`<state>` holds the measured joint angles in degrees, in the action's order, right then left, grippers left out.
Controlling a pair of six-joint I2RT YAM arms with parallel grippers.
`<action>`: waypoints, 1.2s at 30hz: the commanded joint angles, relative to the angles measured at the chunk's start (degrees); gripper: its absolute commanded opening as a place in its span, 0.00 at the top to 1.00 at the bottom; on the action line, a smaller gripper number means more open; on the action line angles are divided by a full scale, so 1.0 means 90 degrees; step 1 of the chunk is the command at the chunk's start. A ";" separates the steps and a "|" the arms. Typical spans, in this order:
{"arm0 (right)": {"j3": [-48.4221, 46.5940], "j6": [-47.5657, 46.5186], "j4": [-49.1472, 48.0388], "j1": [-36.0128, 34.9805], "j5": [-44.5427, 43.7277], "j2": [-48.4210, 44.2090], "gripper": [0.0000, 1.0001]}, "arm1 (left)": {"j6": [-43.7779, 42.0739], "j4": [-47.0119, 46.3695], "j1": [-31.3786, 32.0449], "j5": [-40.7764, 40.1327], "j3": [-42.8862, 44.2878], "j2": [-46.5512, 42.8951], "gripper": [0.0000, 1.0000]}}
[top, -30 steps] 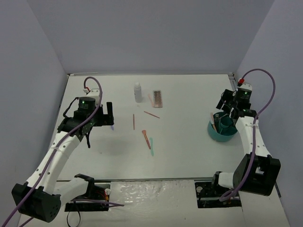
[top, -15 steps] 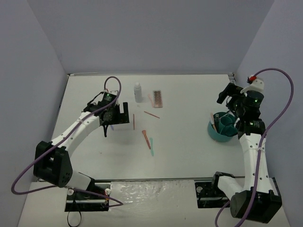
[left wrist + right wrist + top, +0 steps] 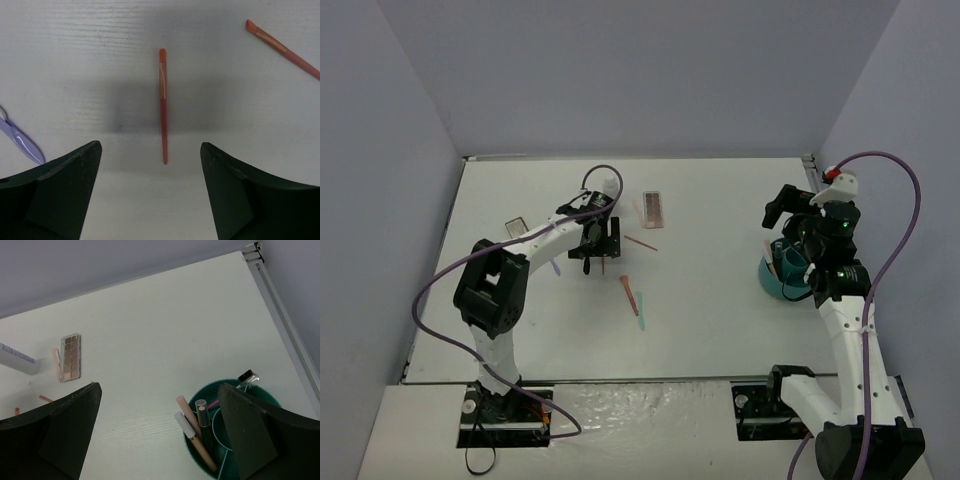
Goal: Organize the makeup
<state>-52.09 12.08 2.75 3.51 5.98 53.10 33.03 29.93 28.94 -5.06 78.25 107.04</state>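
Observation:
The makeup lies scattered on the white table. A thin red stick (image 3: 163, 105) lies just ahead of my left gripper (image 3: 150, 150), which is open and low over the table, with the stick's near end level with its fingertips. From above, the left gripper (image 3: 603, 243) sits mid-table. Nearby are an orange brush (image 3: 282, 49), a purple stick (image 3: 20, 141), a teal stick (image 3: 641, 310), a whitish bottle (image 3: 611, 192) and a brown-pink palette (image 3: 653, 207). My right gripper (image 3: 157, 405) is open and empty, above and left of the teal tub (image 3: 235, 450).
The tub (image 3: 770, 278) at the right holds several sticks (image 3: 192, 432) and a small brush (image 3: 247, 377). A second flat palette (image 3: 516, 226) lies at the left. A raised rail (image 3: 280, 315) runs along the table's right edge. Purple walls enclose the table.
My left arm has swung right across the table to the red stick, its jaws narrowing slightly. My right gripper has opened and moved up and left, away from the tub.

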 commanded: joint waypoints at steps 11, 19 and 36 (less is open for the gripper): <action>0.0075 -0.0199 -0.0481 -0.0184 -0.0419 -0.0198 0.00 | 0.0333 -0.0180 0.0143 -0.0394 0.0398 0.0623 0.50; 0.0059 -0.0221 -0.0481 -0.0230 -0.0394 -0.0191 0.00 | 0.0592 -0.0180 0.0207 -0.0499 0.0024 0.0603 0.89; -0.0340 -0.0190 -0.0640 -0.0687 0.2287 0.0069 0.02 | -0.1388 -0.3396 0.1026 0.0058 -0.1788 -0.2647 1.00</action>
<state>-51.23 9.98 2.52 -0.76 14.19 52.09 30.42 18.16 34.72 -7.14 64.64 95.94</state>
